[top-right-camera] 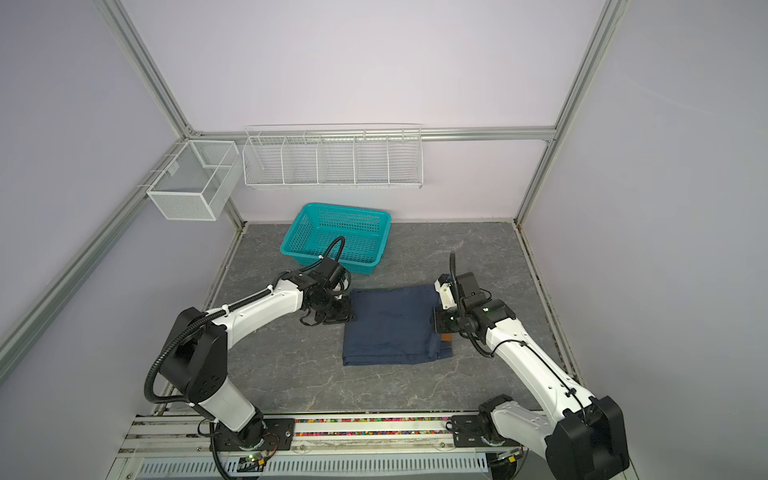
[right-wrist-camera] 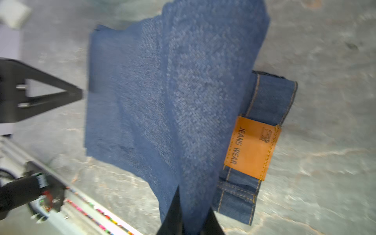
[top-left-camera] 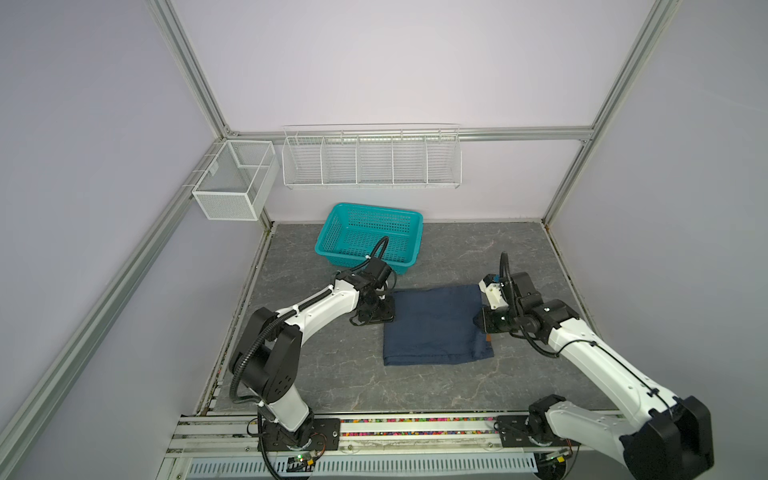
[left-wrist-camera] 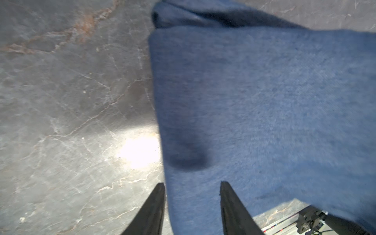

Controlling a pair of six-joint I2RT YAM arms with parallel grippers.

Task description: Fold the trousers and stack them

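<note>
Folding looks well advanced: the trousers [top-left-camera: 436, 324] lie as a compact navy rectangle on the desk [top-left-camera: 415, 386], lower middle of both top views, below the teal basket [top-left-camera: 328, 237], with a last fold and the stacking judged yet to do. At their left edge the left tool [left-wrist-camera: 191, 185] stands spread astride the cloth, gripping nothing I can make out; at the right edge, beside the tan patch [right-wrist-camera: 252, 148], the right tool [right-wrist-camera: 193, 205] pinches a raised top layer of denim.
</note>
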